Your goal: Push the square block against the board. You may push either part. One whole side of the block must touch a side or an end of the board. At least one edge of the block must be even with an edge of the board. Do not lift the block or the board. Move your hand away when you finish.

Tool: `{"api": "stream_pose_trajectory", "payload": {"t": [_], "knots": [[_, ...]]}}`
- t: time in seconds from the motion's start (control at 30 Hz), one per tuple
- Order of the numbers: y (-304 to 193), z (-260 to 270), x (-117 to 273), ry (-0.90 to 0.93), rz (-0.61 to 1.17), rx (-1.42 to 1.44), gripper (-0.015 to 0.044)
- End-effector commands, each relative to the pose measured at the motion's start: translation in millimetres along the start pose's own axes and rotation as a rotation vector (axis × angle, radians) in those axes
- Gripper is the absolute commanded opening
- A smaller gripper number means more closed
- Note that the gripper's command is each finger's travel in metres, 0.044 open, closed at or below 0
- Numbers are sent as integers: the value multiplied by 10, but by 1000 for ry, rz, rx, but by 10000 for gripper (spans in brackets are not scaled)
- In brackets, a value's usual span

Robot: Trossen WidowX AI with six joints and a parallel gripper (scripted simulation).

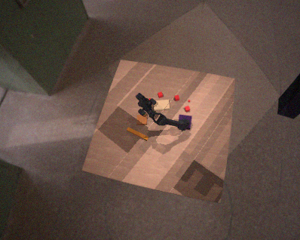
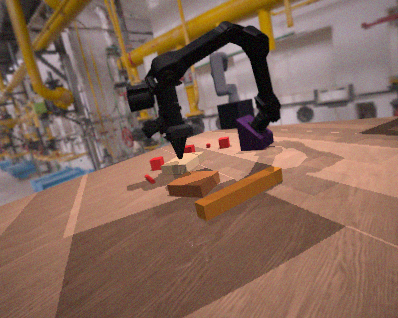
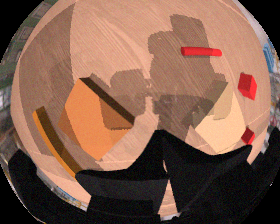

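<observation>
The orange square block [image 1: 142,120] [image 2: 193,184] [image 3: 88,125] lies flat. The long, narrow orange board [image 1: 137,133] [image 2: 239,194] [image 3: 49,136] lies near it, on the side away from the cream block. A gap shows between square block and board; they do not touch. My gripper [image 1: 148,109] [image 2: 180,157] [image 3: 162,132] is shut and holds nothing. Its tips point down between the square block and the cream block, seemingly low over the table; their exact height is unclear. The gripper's shadow falls on the table beside the square block.
A cream block [image 1: 163,104] [image 2: 179,167] [image 3: 223,129] lies beside the tips. A red cylinder [image 2: 149,178] [image 3: 201,51] lies beyond them. Several red cubes stand past the cream block, one [image 1: 160,94] [image 2: 157,163] close to it. A purple block [image 1: 184,118] [image 2: 246,140] is at the arm's base.
</observation>
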State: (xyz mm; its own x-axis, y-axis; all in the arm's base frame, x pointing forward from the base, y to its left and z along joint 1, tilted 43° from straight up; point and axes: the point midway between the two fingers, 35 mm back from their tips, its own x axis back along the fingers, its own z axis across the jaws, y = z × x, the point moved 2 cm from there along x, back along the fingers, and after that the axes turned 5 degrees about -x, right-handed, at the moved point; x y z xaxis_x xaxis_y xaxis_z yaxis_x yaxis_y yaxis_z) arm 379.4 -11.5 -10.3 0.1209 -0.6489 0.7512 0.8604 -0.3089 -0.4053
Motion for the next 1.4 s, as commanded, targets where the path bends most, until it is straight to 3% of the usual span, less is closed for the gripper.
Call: {"api": "stream_pose_trajectory", "payload": {"t": [0.0, 1.1, 1.37], "knots": [[-118, 129, 18, 1, -6, 143, 0], [-1195, 812, -29, 19, -1, 1263, 0], [-1216, 823, -62, 20, -1, 1286, 0]]}}
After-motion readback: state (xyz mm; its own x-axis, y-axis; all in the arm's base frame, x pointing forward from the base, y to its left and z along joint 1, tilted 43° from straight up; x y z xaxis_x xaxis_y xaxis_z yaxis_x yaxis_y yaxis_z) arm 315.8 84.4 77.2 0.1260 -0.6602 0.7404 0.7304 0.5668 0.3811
